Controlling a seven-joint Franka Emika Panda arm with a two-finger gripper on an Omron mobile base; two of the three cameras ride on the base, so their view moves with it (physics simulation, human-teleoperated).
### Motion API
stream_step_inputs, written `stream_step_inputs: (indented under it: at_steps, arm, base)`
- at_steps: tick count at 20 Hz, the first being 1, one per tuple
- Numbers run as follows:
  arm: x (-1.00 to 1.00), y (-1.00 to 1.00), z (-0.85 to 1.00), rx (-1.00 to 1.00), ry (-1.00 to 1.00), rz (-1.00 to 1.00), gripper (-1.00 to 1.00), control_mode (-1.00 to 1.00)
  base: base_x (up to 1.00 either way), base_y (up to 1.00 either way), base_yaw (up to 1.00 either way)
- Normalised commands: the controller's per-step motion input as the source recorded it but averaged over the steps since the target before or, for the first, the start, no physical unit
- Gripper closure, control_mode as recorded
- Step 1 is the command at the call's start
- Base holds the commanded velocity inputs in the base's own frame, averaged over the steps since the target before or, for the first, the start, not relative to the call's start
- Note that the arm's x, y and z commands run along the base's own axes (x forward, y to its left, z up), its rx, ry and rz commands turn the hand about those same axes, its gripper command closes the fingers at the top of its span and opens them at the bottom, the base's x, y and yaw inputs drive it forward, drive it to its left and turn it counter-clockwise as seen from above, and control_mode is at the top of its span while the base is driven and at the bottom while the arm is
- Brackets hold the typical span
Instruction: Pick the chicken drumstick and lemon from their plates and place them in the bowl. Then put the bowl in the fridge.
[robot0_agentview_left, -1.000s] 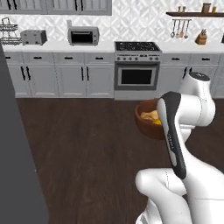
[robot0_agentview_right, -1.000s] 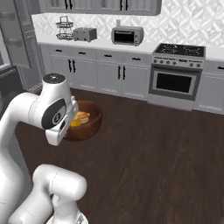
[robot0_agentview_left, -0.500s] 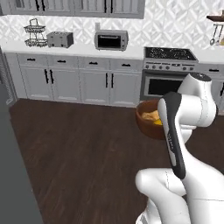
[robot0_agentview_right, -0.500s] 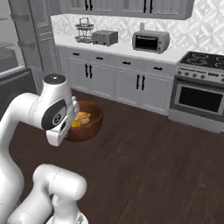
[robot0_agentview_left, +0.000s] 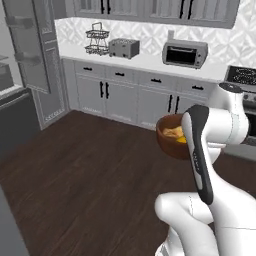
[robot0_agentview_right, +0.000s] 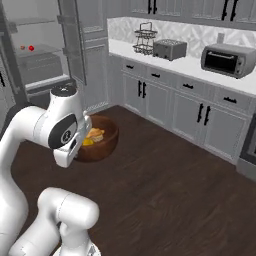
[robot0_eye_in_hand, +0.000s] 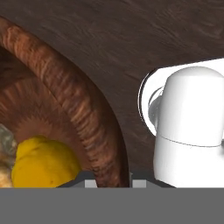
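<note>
One dark wood floor (robot0_agentview_left: 90, 170), white counter (robot0_agentview_left: 145, 59), grey cabinets (robot0_agentview_left: 120, 97), open fridge (robot0_agentview_right: 37, 60).

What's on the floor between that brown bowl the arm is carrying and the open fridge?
Nothing. In the right base view, only bare dark wood floor runs between the bowl and the fridge, which stands open behind the arm.

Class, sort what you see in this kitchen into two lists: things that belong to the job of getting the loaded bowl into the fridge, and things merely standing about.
Part of the job:
- bowl, held at its rim by the end effector
- lemon in it
- chicken drumstick in it
- fridge, standing open

Standing about:
- toaster
- toaster oven
- wire rack
- cabinets
</note>
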Motion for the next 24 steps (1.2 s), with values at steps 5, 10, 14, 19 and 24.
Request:
stream_step_inputs:
  at_steps: [5,10,14,19,24]
  arm:
    - [0.0,0.0,0.0,0.0,0.0,0.0,1.0,1.0]
    - [0.0,0.0,0.0,0.0,0.0,0.0,1.0,1.0]
    - [0.0,0.0,0.0,0.0,0.0,0.0,1.0,1.0]
    - [0.0,0.0,0.0,0.0,0.0,0.0,1.0,1.0]
    - [0.0,0.0,0.0,0.0,0.0,0.0,1.0,1.0]
  base:
    - [0.96,-0.5,0.48]
    - [0.73,-0.22,0.49]
    - [0.67,-0.38,0.57]
    - [0.95,-0.45,0.55]
    - [1.0,-0.45,0.55]
